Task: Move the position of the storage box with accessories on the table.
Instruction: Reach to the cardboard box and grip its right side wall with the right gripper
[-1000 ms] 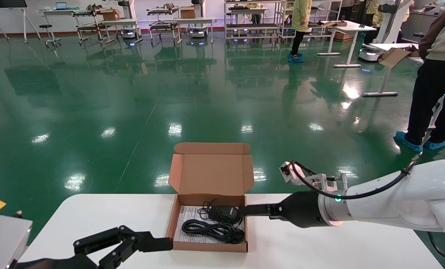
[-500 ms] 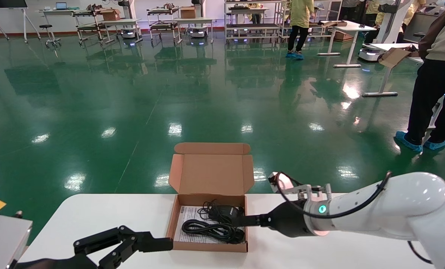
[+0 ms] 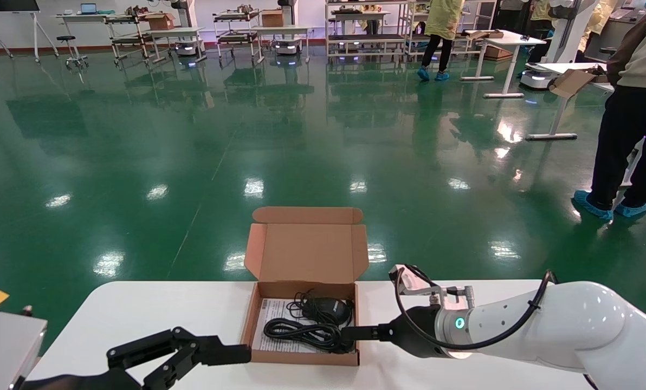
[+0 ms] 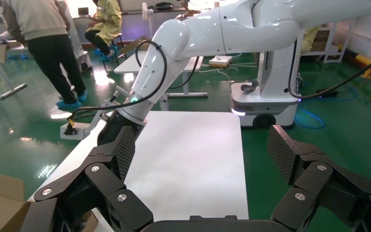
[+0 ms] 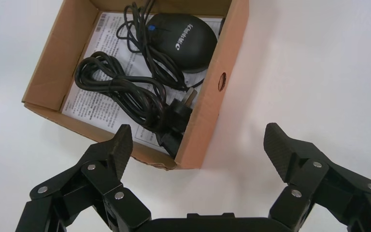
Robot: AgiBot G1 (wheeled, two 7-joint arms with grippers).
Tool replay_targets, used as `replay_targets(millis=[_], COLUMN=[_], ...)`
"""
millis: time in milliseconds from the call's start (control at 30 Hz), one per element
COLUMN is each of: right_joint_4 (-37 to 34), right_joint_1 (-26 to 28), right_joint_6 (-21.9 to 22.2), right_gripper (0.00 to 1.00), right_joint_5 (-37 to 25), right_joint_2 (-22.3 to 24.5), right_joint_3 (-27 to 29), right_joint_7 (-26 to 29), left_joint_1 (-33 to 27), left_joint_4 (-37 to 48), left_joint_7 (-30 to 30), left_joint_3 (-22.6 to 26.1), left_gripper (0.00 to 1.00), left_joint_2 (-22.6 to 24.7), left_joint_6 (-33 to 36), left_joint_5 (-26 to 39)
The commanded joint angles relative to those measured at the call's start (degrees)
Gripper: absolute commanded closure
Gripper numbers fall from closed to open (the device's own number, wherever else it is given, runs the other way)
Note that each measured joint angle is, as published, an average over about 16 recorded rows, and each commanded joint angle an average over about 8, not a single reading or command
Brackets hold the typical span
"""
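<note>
The storage box lies open near the middle of the table's far edge, its lid standing up at the back. Inside are a coiled black cable, a black mouse and a white printed sheet. My right gripper is open, low at the box's right wall by its front corner. In the right wrist view that corner lies between the open fingers, with the mouse, cable and sheet beyond. My left gripper is open and empty, held high to the left of the box.
The table's far edge runs just behind the box, with green floor beyond. A person stands at the far right by other desks. In the left wrist view the white tabletop stretches to its right end, under my right arm.
My right gripper has come down by the box's right wall. The box and my left gripper have not moved.
</note>
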Motion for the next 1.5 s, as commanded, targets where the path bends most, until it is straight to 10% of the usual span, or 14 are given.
replay_targets(millis=[33, 167, 333, 467, 1500], right_joint_4=[0.51, 0.88, 1.11, 1.42, 1.48], right_joint_1=[-0.48, -1.42, -2.27, -2.71, -4.86], right_joint_6=[0.61, 1.79, 3.22, 4.55, 10.49], right_gripper=[0.0, 0.18, 0.77, 1.0, 1.0], right_joint_5=[-0.2, -0.39, -0.39, -0.15, 2.84], right_joint_2=[0.14, 0.12, -0.13, -0.35, -0.86], right_joint_3=[-0.21, -0.45, -0.64, -0.67, -2.33], right_joint_7=[0.52, 0.72, 0.7, 0.38, -2.25], left_joint_1=[0.0, 0.0, -0.01, -0.01, -0.03], left_joint_4=[0.0, 0.0, 0.0, 0.0, 0.0], left_joint_7=[0.0, 0.01, 0.02, 0.02, 0.07], left_joint_3=[0.01, 0.02, 0.04, 0.05, 0.15], left_gripper=[0.0, 0.0, 0.0, 0.0, 0.0], left_joint_2=[0.0, -0.01, -0.01, -0.02, -0.06], left_joint_6=[0.0, -0.01, -0.02, -0.02, -0.06], left_joint_5=[0.0, -0.01, -0.02, -0.03, -0.1])
